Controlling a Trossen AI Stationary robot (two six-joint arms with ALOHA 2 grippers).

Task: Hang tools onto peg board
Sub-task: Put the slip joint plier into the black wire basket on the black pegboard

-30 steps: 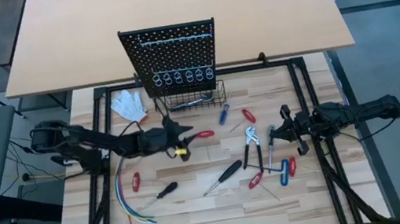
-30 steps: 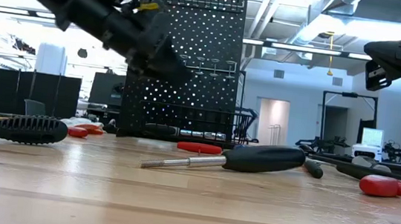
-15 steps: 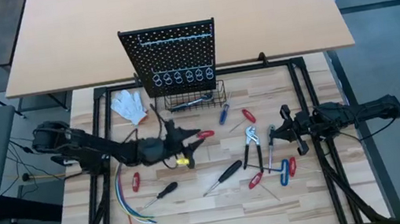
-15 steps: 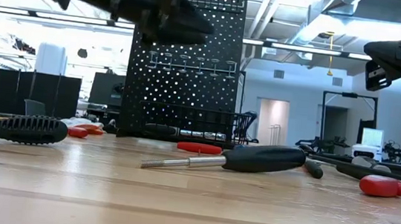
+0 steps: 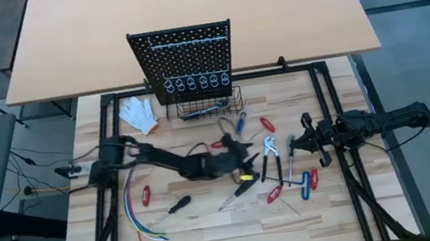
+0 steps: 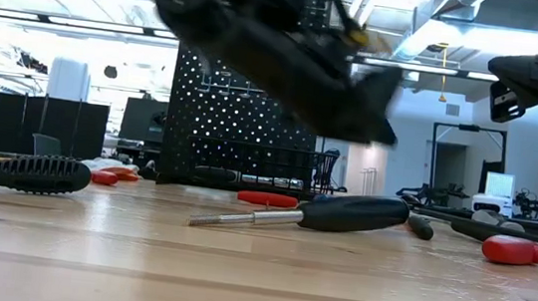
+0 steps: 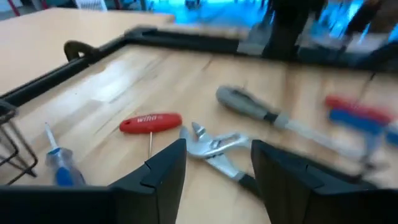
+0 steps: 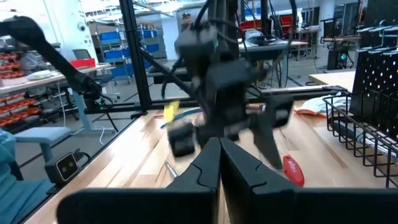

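Observation:
The black peg board (image 5: 184, 57) stands at the table's far edge, with a row of metal rings (image 5: 196, 82) and a wire basket (image 5: 211, 104) at its foot. Tools lie on the wood: pliers (image 7: 214, 144), a red screwdriver (image 7: 151, 122), a blue one (image 7: 59, 171), a black one (image 5: 242, 189), and red and blue T-keys (image 5: 305, 180). My left gripper (image 7: 214, 165) is open and empty, above the table just left of the pliers. My right gripper (image 8: 221, 165) is shut and empty at the table's right (image 5: 311, 136).
A white glove (image 5: 139, 113) lies left of the peg board. Coloured wires (image 5: 136, 218) lie at the near left, with a small red tool (image 5: 146, 196) and a black screwdriver (image 5: 175, 206) beside them. A black frame rail (image 5: 349, 160) runs along the table's right side.
My left gripper has swung from just left of the table's middle toward the right edge and a little toward the near edge, and now hangs just left of the pliers. The tools on the table have stayed where they lay.

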